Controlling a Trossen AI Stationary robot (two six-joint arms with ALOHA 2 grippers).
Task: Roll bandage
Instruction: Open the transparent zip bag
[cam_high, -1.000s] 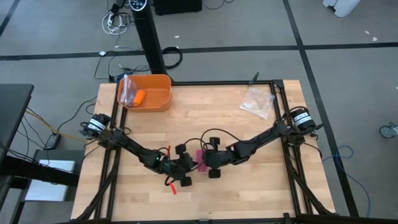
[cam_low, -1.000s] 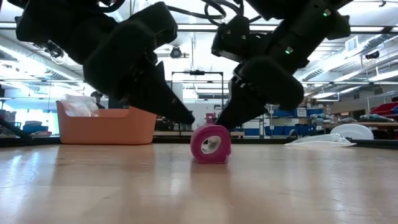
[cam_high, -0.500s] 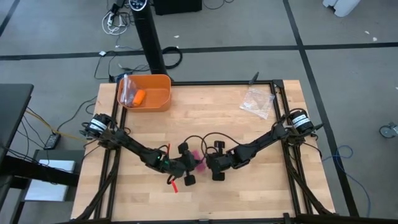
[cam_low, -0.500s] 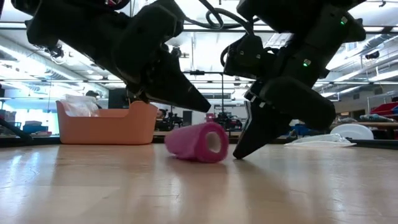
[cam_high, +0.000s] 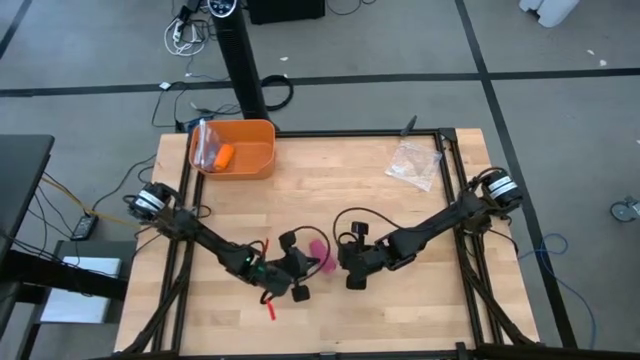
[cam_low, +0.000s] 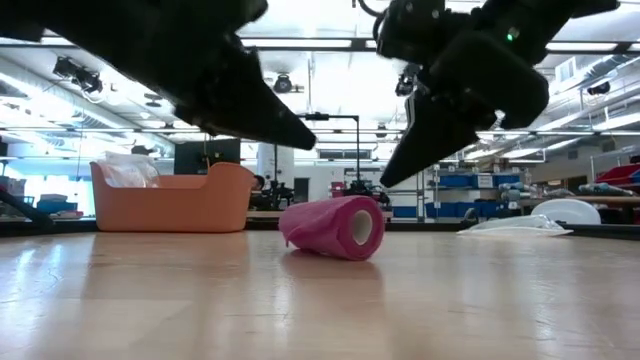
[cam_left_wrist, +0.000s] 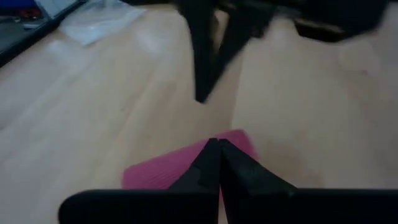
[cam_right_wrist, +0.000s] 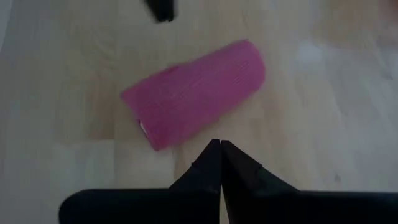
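The bandage (cam_high: 318, 252) is a short magenta-pink roll lying on its curved side on the wooden table, one hollow end (cam_low: 361, 227) turned partly toward the near edge. My left gripper (cam_high: 306, 263) hangs shut just left of and above it, its tip (cam_low: 310, 143) clear of the roll. My right gripper (cam_high: 340, 262) hangs shut just right of it, its tip (cam_low: 386, 182) also above the roll. In the left wrist view the roll (cam_left_wrist: 168, 174) lies under the shut fingers (cam_left_wrist: 219, 158). In the right wrist view it (cam_right_wrist: 196, 93) lies just beyond them (cam_right_wrist: 219, 155).
An orange bin (cam_high: 240, 165) holding a small orange object (cam_high: 224, 155) stands at the table's far left. A clear plastic bag (cam_high: 413, 163) lies at the far right. Bare wood spreads around the roll and toward the near edge (cam_high: 320, 330).
Both grippers, which stood with their tips at either side of the roll, have risen and drawn away from it, the right one toward the table's right edge. The roll has turned about on the table: its hollow end faced the near edge, and now it lies more crosswise.
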